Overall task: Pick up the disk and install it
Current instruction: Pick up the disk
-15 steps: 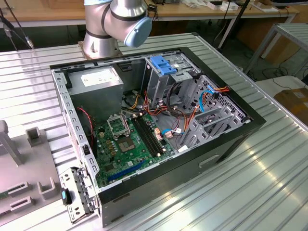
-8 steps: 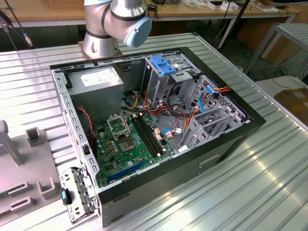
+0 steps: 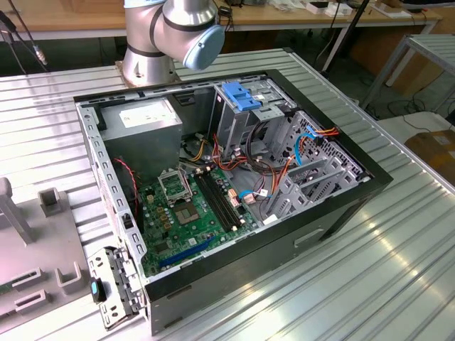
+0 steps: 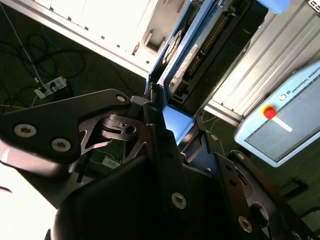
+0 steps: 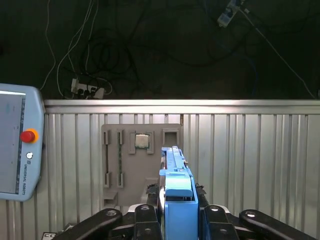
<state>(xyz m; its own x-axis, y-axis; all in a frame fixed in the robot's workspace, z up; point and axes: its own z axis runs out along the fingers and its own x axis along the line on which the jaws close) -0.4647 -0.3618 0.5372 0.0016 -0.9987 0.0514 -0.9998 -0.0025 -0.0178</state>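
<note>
1. Ribbed metal tabletop [image 3: 398,270] carries a grey parts tray [image 3: 75,249] at the exterior view's left.
2. At centre frame lies the open computer case [image 3: 320,234], its motherboard [image 3: 185,220] exposed and a blue bracket [image 3: 242,96] atop the drive cage.
3. In the first wrist view the gripper [image 5: 178,215] is clamped on the disk [image 5: 177,192], which stands edge-on with its blue rail between the fingers [image 5: 146,220] and the parts tray beyond it.

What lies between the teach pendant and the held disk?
In the first wrist view, a grey fixture plate lies on the ribbed table between pendant and disk.
</note>
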